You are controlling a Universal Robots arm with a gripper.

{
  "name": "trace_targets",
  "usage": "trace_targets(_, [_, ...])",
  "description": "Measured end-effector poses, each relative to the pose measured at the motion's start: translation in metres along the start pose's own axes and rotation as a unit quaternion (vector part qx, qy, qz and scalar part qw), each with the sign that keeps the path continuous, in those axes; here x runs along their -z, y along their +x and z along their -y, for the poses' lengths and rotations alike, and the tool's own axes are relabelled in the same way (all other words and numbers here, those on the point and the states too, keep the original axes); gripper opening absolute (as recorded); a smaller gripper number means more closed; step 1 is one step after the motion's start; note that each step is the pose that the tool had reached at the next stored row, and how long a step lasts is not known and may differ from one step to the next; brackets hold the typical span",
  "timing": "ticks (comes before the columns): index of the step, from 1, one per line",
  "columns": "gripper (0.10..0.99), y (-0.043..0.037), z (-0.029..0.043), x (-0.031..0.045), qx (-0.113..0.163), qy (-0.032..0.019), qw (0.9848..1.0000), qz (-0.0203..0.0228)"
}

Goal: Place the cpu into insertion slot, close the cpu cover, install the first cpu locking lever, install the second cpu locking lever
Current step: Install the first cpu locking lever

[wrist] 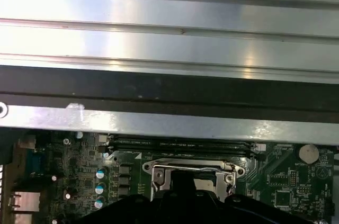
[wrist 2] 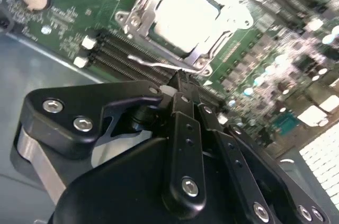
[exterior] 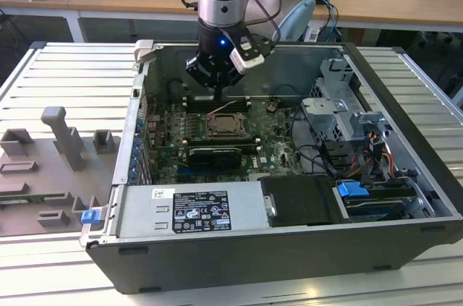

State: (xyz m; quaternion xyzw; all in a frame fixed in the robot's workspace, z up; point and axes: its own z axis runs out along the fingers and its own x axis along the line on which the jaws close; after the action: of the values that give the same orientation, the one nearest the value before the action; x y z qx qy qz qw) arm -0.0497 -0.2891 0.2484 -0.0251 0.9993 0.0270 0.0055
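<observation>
The cpu lies pale and flat in the insertion slot on the green board. The cpu cover, a silvery frame, lies down around it with the chip's face showing through its window. A thin metal locking lever stands raised at a slant from the socket's corner beside the memory slots. My gripper is shut, its tips near that lever, short of its free end. In the exterior view the gripper hangs just behind the socket. The first wrist view shows the cover above the dark gripper body.
The open computer case walls in the board. Memory slots run beside the socket, and a long black card lies in front of it. A power supply, drive cage and cables stand nearby. A grey fixture sits outside.
</observation>
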Motion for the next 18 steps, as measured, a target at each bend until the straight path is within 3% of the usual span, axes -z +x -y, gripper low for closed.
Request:
trace_targets(1, [0.106,-0.0004,0.0,-0.0004,0.0,-0.0063,1.0,0.0003])
trace_targets(7, [0.106,-0.0027,0.0007,-0.0104,0.0,-0.0086,1.0,0.0005])
trace_targets(9, [0.106,-0.006,0.0009,-0.0123,0.0,-0.0155,0.9999,0.0008])
trace_targets(13, [0.106,-0.015,0.0018,-0.0193,-0.003,-0.0164,0.9999,0.0011])
trace_targets(18, [0.106,-0.0179,0.0018,-0.0239,-0.004,-0.0177,0.9998,0.0012])
